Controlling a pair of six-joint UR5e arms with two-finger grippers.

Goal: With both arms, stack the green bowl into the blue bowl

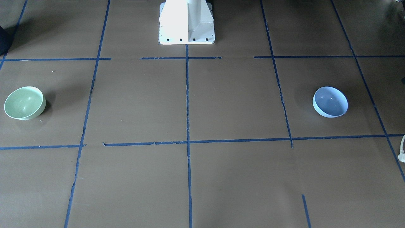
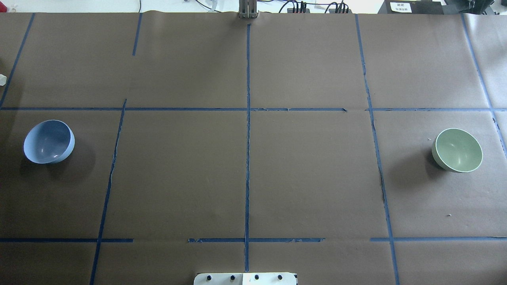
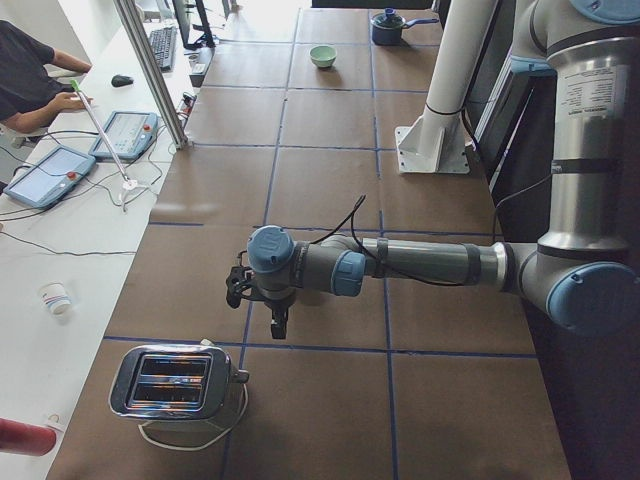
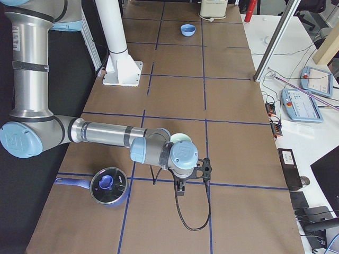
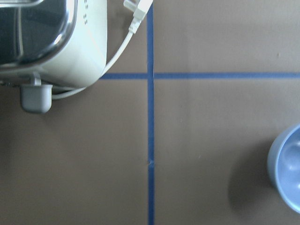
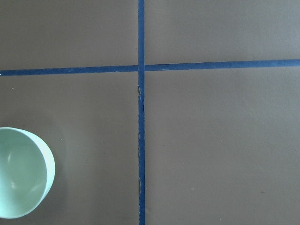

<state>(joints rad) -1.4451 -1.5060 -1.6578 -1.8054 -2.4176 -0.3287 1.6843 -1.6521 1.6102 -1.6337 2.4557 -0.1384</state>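
Note:
The green bowl (image 1: pixel 24 103) stands upright on the brown table at the robot's right end; it also shows in the overhead view (image 2: pixel 458 150) and at the lower left of the right wrist view (image 6: pixel 21 173). The blue bowl (image 1: pixel 330 102) stands upright at the robot's left end, also in the overhead view (image 2: pixel 49 141) and at the right edge of the left wrist view (image 5: pixel 287 171). The left gripper (image 3: pixel 262 305) hangs above the table near the toaster. The right gripper (image 4: pixel 193 177) hangs just past the green bowl (image 4: pixel 180 138). Both grippers are open.
A toaster (image 3: pixel 172 382) with a white cord stands at the left end, near the left gripper. A lidded pot (image 4: pixel 107 185) sits at the right end. The white pedestal (image 1: pixel 186 22) stands mid-table on the robot's side. Operators' tablets (image 3: pixel 50 175) lie beyond the far edge.

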